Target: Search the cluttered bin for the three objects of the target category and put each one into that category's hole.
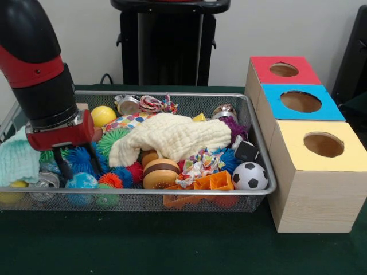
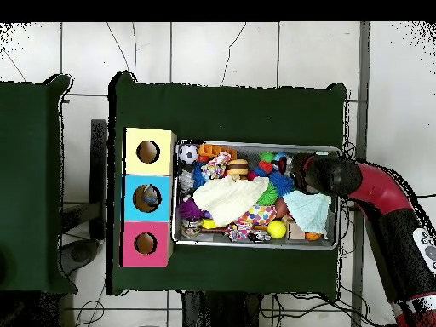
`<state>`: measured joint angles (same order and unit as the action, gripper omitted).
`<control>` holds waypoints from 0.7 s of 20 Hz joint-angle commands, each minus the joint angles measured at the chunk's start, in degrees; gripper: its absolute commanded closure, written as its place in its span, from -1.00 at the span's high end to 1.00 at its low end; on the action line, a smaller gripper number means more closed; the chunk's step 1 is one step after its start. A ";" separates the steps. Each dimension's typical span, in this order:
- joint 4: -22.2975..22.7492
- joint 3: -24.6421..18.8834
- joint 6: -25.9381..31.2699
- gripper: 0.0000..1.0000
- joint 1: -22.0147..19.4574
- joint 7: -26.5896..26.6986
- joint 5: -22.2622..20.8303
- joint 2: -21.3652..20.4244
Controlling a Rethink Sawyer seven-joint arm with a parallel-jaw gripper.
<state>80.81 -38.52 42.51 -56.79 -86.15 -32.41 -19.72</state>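
The bin [image 1: 172, 192] is a silver wire-mesh basket full of toys; in the overhead view its rim [image 2: 255, 143] shows too. My gripper [image 1: 77, 163] is open at the bin's left end. Its black fingers [image 1: 93, 156] reach down on either side of a blue spiky ball [image 1: 79, 157]. Nothing is held. In the overhead view the gripper [image 2: 294, 167] is at the bin's right end. Three wooden boxes with holes stand beside the bin: red top [image 1: 261, 66], blue top [image 1: 332, 109], yellow top [image 1: 292, 137].
A cream cloth [image 1: 172, 137] covers the bin's middle. Around it lie a soccer ball [image 1: 250, 176], toy burger [image 1: 160, 173], yellow ball [image 1: 103, 116], orange plastic piece [image 1: 212, 182], black die [image 1: 246, 151], green spiky ball [image 1: 112, 140] and a pale blue knit cloth [image 1: 17, 160].
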 commanded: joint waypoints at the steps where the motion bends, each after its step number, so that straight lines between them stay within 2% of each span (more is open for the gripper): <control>1: -2.42 4.54 8.13 1.00 1.20 6.48 -1.47 -0.62; 8: -1.37 5.31 8.51 1.00 1.35 5.85 -1.59 -1.62; 14: -1.55 4.71 10.71 1.00 1.40 10.55 -2.51 -2.63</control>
<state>80.69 -36.80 45.20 -56.09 -86.15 -32.60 -21.71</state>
